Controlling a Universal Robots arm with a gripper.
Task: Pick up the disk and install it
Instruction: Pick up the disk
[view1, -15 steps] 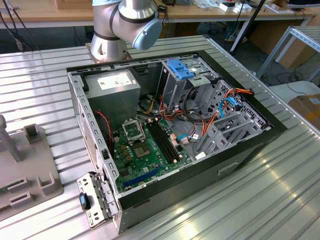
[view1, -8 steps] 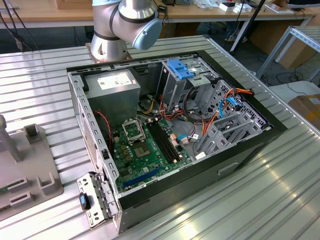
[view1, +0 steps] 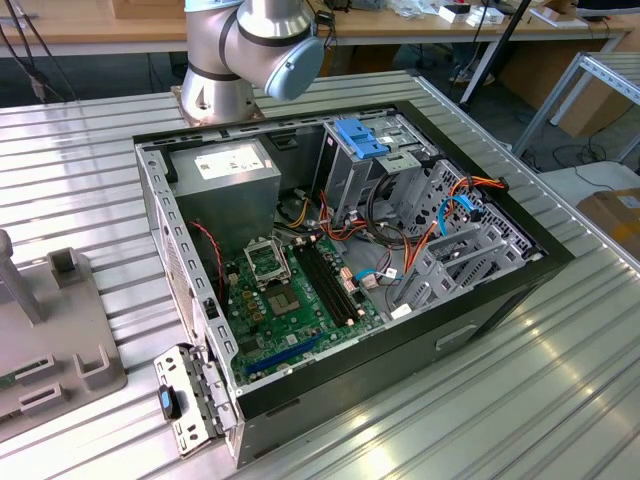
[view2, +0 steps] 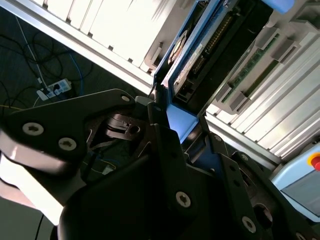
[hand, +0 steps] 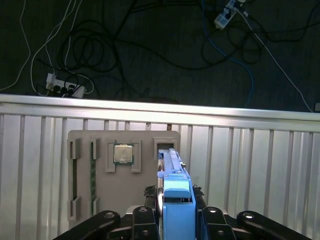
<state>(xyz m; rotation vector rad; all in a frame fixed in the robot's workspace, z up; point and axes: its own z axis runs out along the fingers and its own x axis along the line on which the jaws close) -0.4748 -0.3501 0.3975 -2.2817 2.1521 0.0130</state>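
Observation:
In both wrist views my gripper (hand: 176, 216) (view2: 181, 131) is shut on the disk. The disk (hand: 171, 165) is seen edge-on, a thin silver-grey drive in a bright blue carrier rail (hand: 178, 200), pointing away from the black fingers (hand: 146, 216). In the second wrist view the disk (view2: 200, 52) shows its connector edge and blue rail, with a blue tab (view2: 178, 122) pinched between the jaws. Below it lies a grey holder plate (hand: 125, 200) on the ribbed metal table. Whether the disk still touches the plate's slot (hand: 165, 145) I cannot tell.
The holder plate carries a processor chip (hand: 123, 154) and a memory stick (hand: 92, 172). In the exterior view an open computer case (view1: 480, 300) lies on the table with a blue-topped drive cage (view1: 362, 138), a power-supply box (view1: 225, 170) and a motherboard (view1: 290, 295). Cables lie on the floor (hand: 150, 45).

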